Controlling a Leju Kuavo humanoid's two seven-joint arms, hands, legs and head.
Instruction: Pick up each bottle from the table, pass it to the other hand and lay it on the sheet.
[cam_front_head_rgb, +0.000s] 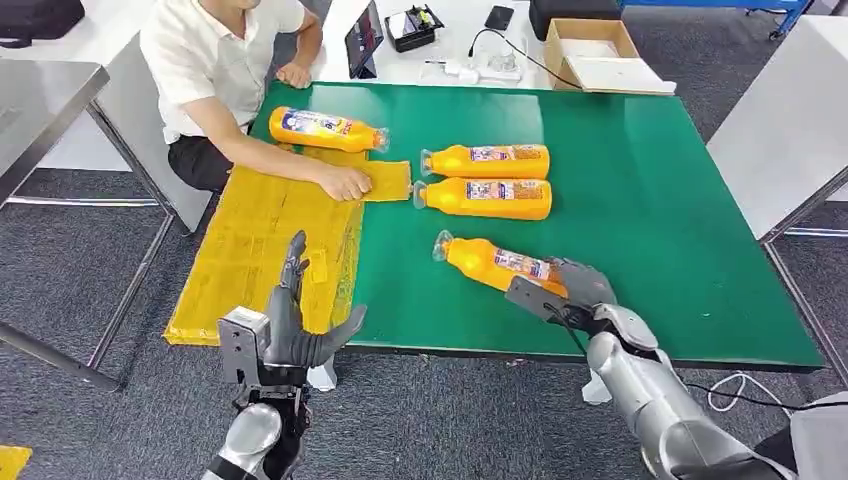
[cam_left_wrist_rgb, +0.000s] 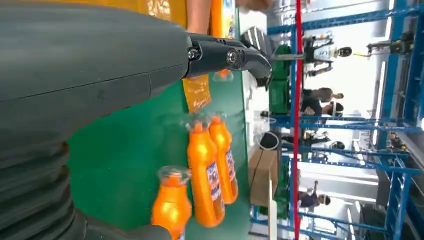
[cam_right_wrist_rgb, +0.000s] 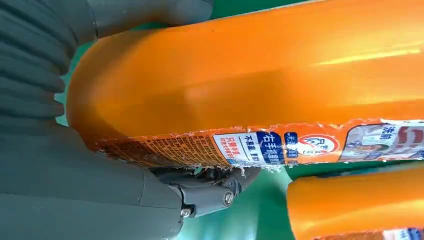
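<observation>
The right robot hand wraps the base of the nearest orange plastic bottle at the green surface, apparently to bring it toward the left robot hand, spread and waiting beside the yellow sheet.

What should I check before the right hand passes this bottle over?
1. Right hand around the base of the nearest bottle: ok; the right wrist view shows fingers wrapped under it.
2. Bottle off the green table: cannot tell.
3. Left hand ready to receive: ok, fingers spread and holding nothing.
4. Yellow sheet free for the drop: not ok, a person's hand rests on it.
5. The two bottles side by side clear of the lift path: ok, apart from the held one.
</observation>
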